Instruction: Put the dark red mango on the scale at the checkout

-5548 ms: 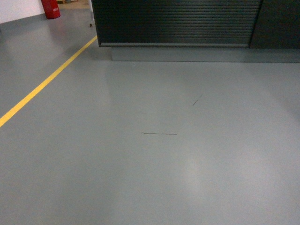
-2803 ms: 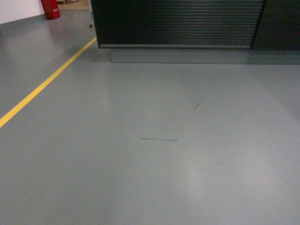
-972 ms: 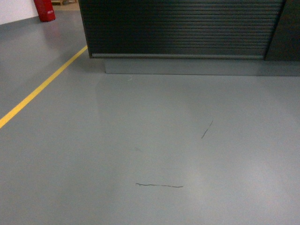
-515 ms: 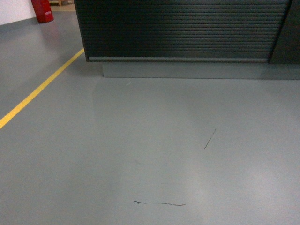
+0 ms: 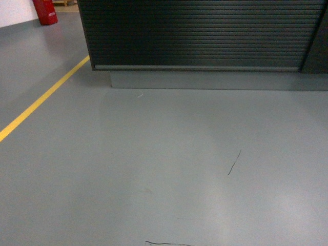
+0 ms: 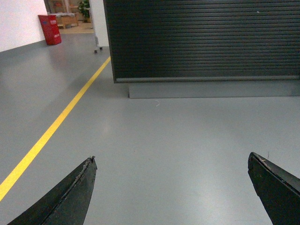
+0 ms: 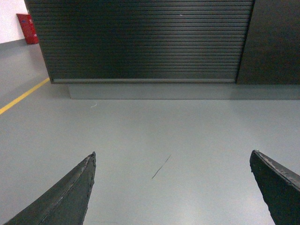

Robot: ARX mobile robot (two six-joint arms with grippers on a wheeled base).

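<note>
My left gripper (image 6: 171, 187) and right gripper (image 7: 172, 187) are spread wide, holding nothing. The checkout (image 5: 197, 36) rises across bare floor (image 5: 154, 164); I judge this the approach step. Next: find mango and scale, neither visible.

Dim, flat indoor light, slightly soft focus. Grey floor (image 5: 164, 169) shows faint overhead glare patches. Ribbed checkout (image 5: 200, 33) front reads nearly black, with little detail.
</note>
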